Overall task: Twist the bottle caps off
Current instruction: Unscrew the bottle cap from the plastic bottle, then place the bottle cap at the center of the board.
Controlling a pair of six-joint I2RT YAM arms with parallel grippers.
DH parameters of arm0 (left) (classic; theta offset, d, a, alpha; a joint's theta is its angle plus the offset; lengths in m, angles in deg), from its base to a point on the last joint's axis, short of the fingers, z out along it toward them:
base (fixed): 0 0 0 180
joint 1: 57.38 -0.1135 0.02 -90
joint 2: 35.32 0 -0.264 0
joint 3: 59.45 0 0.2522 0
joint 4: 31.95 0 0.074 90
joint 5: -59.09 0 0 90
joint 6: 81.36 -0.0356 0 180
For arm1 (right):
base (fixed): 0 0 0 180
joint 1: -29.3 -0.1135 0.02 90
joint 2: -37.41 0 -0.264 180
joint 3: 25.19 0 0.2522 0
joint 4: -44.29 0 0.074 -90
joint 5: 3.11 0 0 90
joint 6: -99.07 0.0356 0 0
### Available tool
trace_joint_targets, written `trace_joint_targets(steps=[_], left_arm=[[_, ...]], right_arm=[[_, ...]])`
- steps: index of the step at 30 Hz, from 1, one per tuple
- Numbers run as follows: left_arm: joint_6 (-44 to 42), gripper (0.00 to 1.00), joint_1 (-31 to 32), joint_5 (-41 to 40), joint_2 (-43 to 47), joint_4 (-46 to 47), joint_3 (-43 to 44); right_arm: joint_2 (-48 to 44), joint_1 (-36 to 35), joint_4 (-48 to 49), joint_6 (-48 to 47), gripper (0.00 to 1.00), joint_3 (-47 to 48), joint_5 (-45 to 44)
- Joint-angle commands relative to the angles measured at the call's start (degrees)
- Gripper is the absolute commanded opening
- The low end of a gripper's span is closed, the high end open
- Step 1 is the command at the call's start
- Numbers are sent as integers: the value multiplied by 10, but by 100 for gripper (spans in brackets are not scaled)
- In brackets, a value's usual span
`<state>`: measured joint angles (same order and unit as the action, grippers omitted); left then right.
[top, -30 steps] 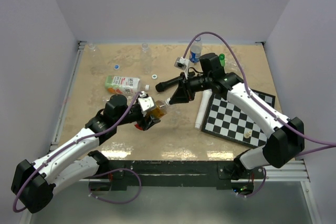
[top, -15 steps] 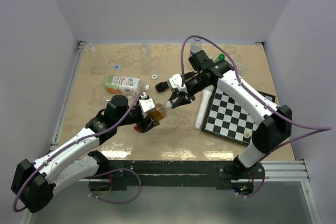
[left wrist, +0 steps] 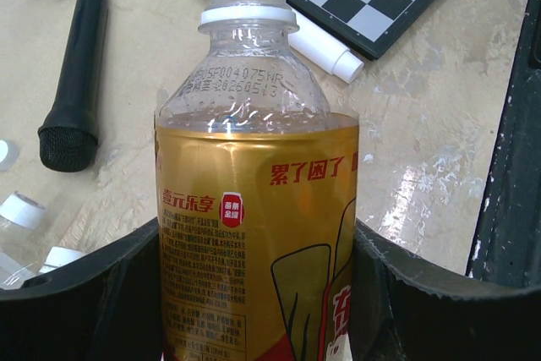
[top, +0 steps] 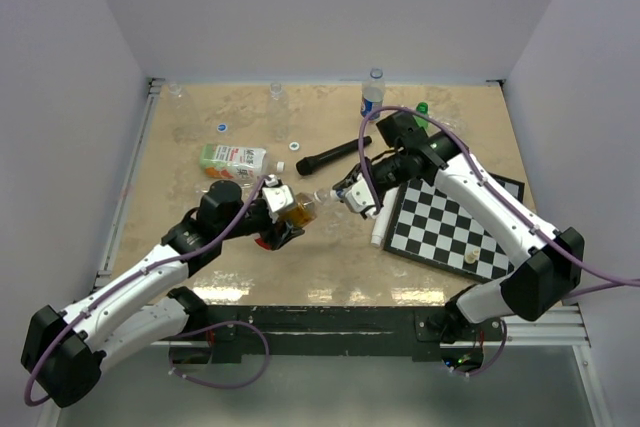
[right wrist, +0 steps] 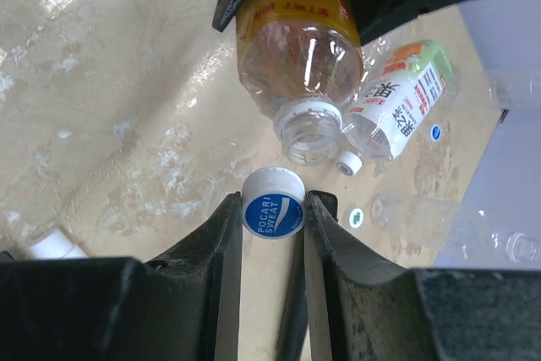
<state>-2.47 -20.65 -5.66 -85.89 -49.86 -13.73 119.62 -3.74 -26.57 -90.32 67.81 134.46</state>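
The amber bottle [left wrist: 254, 234] is clamped in the left gripper [top: 283, 213], its neck bare; its cap [right wrist: 273, 205], already off, is pinched in the right gripper [right wrist: 272, 224] just beside the mouth. An upright bottle [top: 372, 99] at the far edge is judged still capped

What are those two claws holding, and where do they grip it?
Left gripper: the amber bottle, around its labelled body. Right gripper: the white cap, off the bottle, pinched by its sides.

arms [top: 130, 292]: white shells, black joints | cables [top: 240, 219]: purple | left end effector [top: 285, 212], right end effector [right wrist: 272, 209]: black
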Motion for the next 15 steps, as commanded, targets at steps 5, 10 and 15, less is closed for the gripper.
trace_joint_targets(steps=[5, 10, 15], left_arm=[[21, 0, -4, -38, 36, 29, 17], [71, 0, -24, -121, 117, 102, 8], [103, 0, -65, -244, 166, 118, 35]], right_arm=[[-31, 68, 182, 317, 0, -71, 125], [-20, 67, 449, 674, 0, -166, 92], [82, 25, 454, 787, 0, -71, -32]])
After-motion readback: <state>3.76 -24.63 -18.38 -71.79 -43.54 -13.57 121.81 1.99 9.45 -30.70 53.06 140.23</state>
